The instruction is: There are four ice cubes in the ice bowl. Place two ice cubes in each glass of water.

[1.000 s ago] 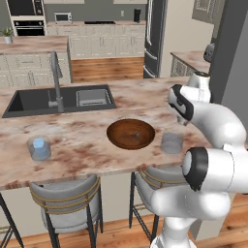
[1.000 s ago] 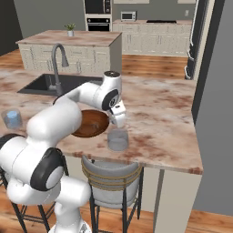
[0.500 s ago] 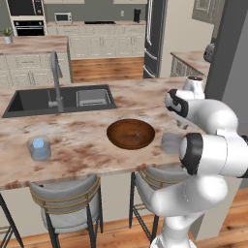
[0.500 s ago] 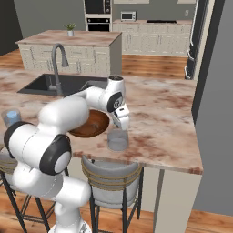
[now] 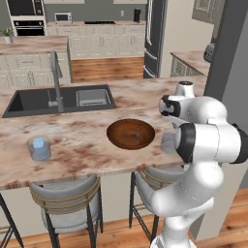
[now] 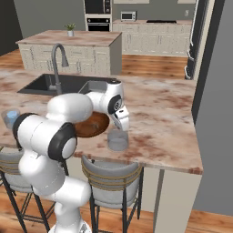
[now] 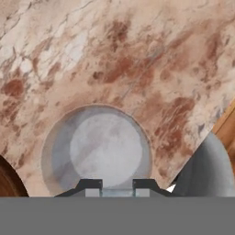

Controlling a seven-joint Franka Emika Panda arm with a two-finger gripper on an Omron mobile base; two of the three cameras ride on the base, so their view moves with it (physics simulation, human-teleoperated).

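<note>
In the hand view, my gripper (image 7: pixel 118 187) hangs right over the near glass of water (image 7: pixel 96 149), and a thin pale-blue ice cube (image 7: pixel 118 193) shows between its two dark fingertips. From the right base view, the gripper (image 6: pixel 122 123) points down just above that glass (image 6: pixel 118 140), beside the dark wooden ice bowl (image 6: pixel 94 126). The bowl (image 5: pixel 131 134) shows a faint cube inside. My arm partly hides the near glass (image 5: pixel 168 143). The other glass (image 5: pixel 39 147) stands far left on the counter with pale blue inside.
The marble counter (image 5: pixel 87 131) carries a dark sink (image 5: pixel 58 99) with a tall faucet (image 5: pixel 56 80) behind the bowl. Grey stools (image 6: pixel 111 179) stand under the counter's front edge. A grey wall column (image 6: pixel 214 91) rises at the right.
The arm's elbow has swung away from the cameras, and the hand has sunk slightly over the near glass. Bowl and glasses have stayed put.
</note>
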